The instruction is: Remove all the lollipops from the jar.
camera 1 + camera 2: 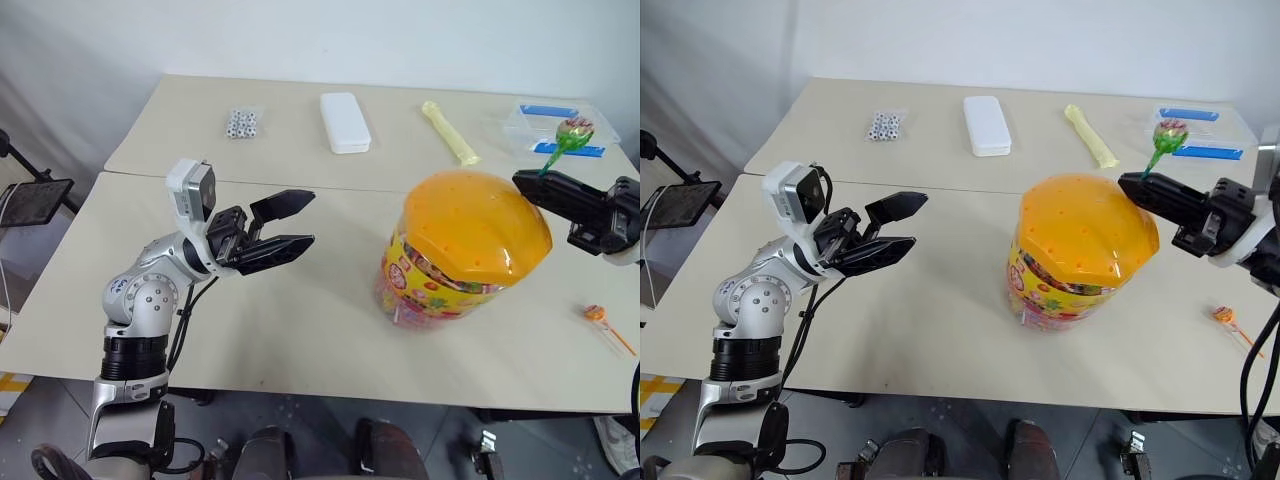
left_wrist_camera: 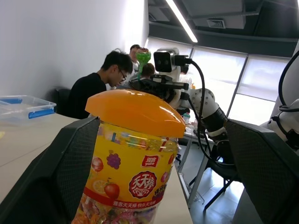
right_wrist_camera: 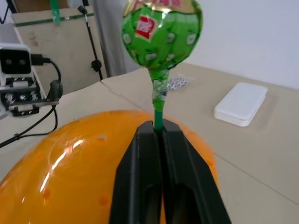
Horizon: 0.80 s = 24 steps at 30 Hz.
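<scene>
From the head camera, you see a large translucent orange plastic jar (image 1: 462, 250) with a domed, hole-dotted lid and a yellow-and-red label, standing on a beige table (image 1: 300, 330), right of centre. Your right gripper (image 1: 530, 184) reaches in from three o'clock, level with the dome's top edge, fingers pressed together on the thin green stick of a round lollipop in a green wrapper (image 1: 574, 132); the candy stands upright above the fingertips. A second lollipop with an orange stick (image 1: 603, 322) lies on the table at about four o'clock from the jar, well apart from it. Your left gripper (image 1: 298, 221) hangs at nine o'clock from the jar, fingers spread wide, holding nothing. Along the far edge lie a white rectangular case (image 1: 345, 122), a pale yellow tube (image 1: 449, 131) and a clear box with blue clips (image 1: 550, 125).

From the left wrist, the jar (image 2: 133, 154) stands between the open fingers, not touched.

From the right wrist, the two black fingers are shut on the green stick just below the wrapped candy head (image 3: 161, 35), with the orange dome (image 3: 93, 163) directly beneath.

The lollipop is probably very light, with a stiff but thin stick that could swivel in the pinch, so grip near the head. The wrapper likely crinkles and slides.
</scene>
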Tool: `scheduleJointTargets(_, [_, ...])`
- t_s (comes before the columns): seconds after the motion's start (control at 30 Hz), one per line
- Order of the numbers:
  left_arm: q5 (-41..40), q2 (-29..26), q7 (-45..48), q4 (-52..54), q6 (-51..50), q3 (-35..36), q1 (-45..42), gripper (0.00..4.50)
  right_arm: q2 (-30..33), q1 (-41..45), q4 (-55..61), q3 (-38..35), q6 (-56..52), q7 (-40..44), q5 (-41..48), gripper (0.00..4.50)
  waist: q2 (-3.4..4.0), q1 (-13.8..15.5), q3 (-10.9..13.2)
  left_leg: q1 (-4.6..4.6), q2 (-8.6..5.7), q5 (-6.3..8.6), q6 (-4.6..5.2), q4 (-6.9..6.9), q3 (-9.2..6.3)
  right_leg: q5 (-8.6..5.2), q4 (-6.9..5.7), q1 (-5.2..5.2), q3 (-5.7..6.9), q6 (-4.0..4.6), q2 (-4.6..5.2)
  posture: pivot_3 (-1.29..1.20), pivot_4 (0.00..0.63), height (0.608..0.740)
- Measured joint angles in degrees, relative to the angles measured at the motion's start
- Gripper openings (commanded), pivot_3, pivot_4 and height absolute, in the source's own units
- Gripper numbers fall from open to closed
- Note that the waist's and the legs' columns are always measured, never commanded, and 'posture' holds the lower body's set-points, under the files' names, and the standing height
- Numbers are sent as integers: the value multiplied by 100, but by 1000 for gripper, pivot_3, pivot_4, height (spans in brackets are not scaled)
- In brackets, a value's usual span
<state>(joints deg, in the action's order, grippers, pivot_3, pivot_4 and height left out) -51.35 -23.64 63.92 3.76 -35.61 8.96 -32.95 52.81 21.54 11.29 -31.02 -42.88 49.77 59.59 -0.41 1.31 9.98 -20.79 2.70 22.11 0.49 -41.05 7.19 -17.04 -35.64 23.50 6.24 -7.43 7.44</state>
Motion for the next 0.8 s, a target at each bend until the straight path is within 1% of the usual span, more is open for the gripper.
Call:
scheduleJointTargets(0.1, [14, 28, 7, -7, 97, -2, -21, 4500, -55, 203, -246, -233, -50, -220, 201, 44, 0, 8, 0, -10, 0, 0, 0, -2, -2, 0, 0, 6, 4, 0, 0, 0, 150, 740])
scheduleJointTargets(0.2, [42, 37, 24, -10, 176, -12, -40, 4500, 24, 278, -437, -579, -113, -342, 342, 44, 0, 19, 0, -26, 0, 0, 0, -5, -15, 0, 0, 10, 17, 0, 1, 0, 150, 740])
scheduleJointTargets(0.3, [502, -115, 403, 14, 631, -359, -54, 4500, 551, 124, -1094, -1097, -213, -377, 212, 44, 0, 56, 0, -37, -5, 0, 1, -3, -17, 0, 11, 12, 27, 0, 2, 0, 150, 740])
scheduleJointTargets(0.33, [722, -221, 568, 21, 837, -506, -55, 4500, 830, -121, -1298, -1306, -190, -345, -8, 44, 0, 66, 0, -38, -5, 0, 1, 1, -18, 0, 13, 12, 31, 0, 2, 0, 150, 740])
scheduleJointTargets(0.4, [1204, -466, 915, 35, 1285, -822, -52, 4500, 1328, -795, -1631, -1417, -127, -255, -639, 44, 0, 56, 0, -35, -4, 0, 1, 6, -13, 0, 19, 11, 33, 0, 2, 0, 150, 740])
scheduleJointTargets(0.43, [1462, -602, 1134, 64, 1528, -1041, -37, 4500, 1688, -1474, -1802, -1304, 26, -223, -1273, 44, 1, 56, -1, -35, -4, 0, 1, 9, -11, 0, 26, 11, 33, 0, 1, 0, 150, 740])
scheduleJointTargets(0.47, [1589, -650, 1250, 72, 1659, -1118, -11, 4500, 1870, -1961, -1966, -1136, 100, -211, -1769, 44, -2, 40, -1, -35, -3, 0, 1, 10, -10, 0, 32, 9, 33, 0, 1, 0, 150, 740])
scheduleJointTargets(0.53, [1671, -656, 1341, 72, 1741, -1222, 17, 4500, 2089, -2913, -2091, -740, 280, -180, -2711, 44, 2, 20, -3, -39, -2, -2, 3, 7, -1, 0, 42, 10, 28, 0, 3, 0, 150, 740])
scheduleJointTargets(0.57, [1680, -655, 1355, 70, 1744, -1231, 25, 4500, 2092, -3169, -2104, -554, 300, -159, -3011, 44, 2, 8, -3, -39, -2, -2, 4, 5, 0, 0, 41, 10, 26, -1, 2, 0, 150, 740])
scheduleJointTargets(0.63, [1706, -655, 1385, 68, 1746, -1255, 28, 4500, 2055, -3370, -2081, -330, 308, -163, -3349, 44, 11, -50, -3, -28, 0, -4, 4, 3, 11, 0, 31, 11, 11, -1, 2, 0, 150, 740])
scheduleJointTargets(0.7, [1747, -651, 1456, 61, 1784, -1328, 39, 4500, 1886, -3337, -2041, -236, 486, -223, -3574, 44, 12, -114, -4, -22, 2, -8, -2, 3, 8, 0, 25, 9, 10, 0, -1, 0, 150, 740])
scheduleJointTargets(0.8, [1784, -623, 1517, 29, 1814, -1433, 87, 4500, 1621, -3287, -2018, 136, 670, -299, -3841, 44, 12, -128, -4, -23, 2, -9, -3, 3, 2, 0, 22, 10, 12, 0, -1, 0, 150, 740])
